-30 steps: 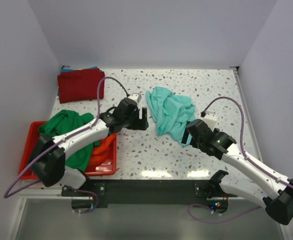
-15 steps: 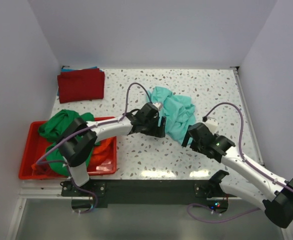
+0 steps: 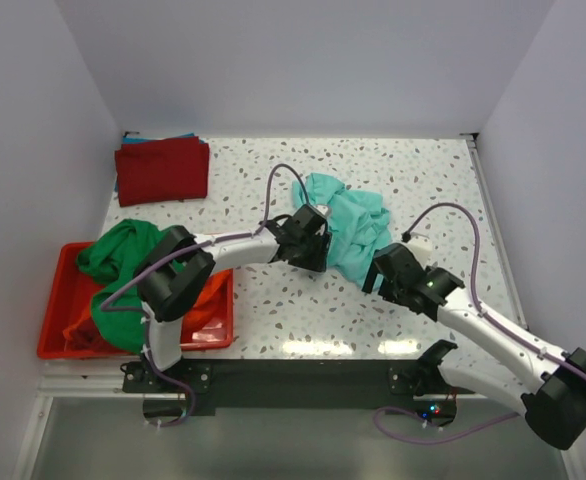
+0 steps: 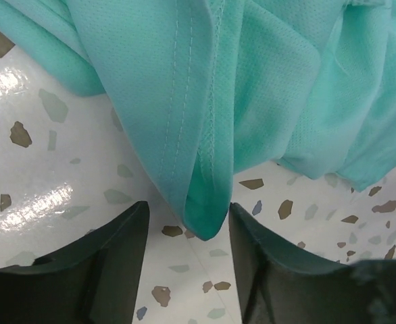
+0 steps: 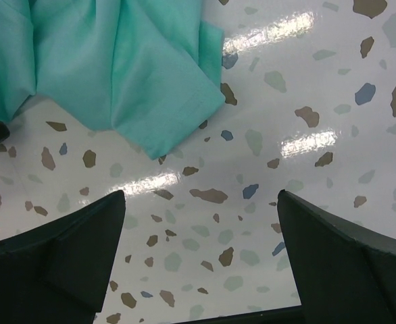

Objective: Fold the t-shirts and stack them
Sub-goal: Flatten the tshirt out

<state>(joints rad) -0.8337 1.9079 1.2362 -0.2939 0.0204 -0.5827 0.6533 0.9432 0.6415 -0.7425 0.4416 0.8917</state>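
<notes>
The teal t-shirt (image 3: 348, 222) lies crumpled at the table's middle. My left gripper (image 3: 309, 248) is at its lower left edge. In the left wrist view the left gripper (image 4: 188, 236) is open, low over the table, with a hanging fold of the teal hem (image 4: 203, 219) between the fingertips (image 4: 113, 260). My right gripper (image 3: 378, 270) is open and empty, just short of the shirt's lower corner (image 5: 164, 101); its jaws stand wide apart (image 5: 201, 223). The dark red t-shirt (image 3: 163, 170) lies folded at the back left on a blue one (image 3: 133, 136).
A red bin (image 3: 61, 340) at the front left holds the green t-shirt (image 3: 123, 255) and the orange t-shirt (image 3: 208, 295), the green one spilling over its rim. White walls close in the back and sides. Speckled tabletop (image 3: 303, 310) lies in front of the teal shirt.
My left gripper has moved right and down to the teal shirt's lower left edge. My right gripper has shifted slightly down near the shirt's corner.
</notes>
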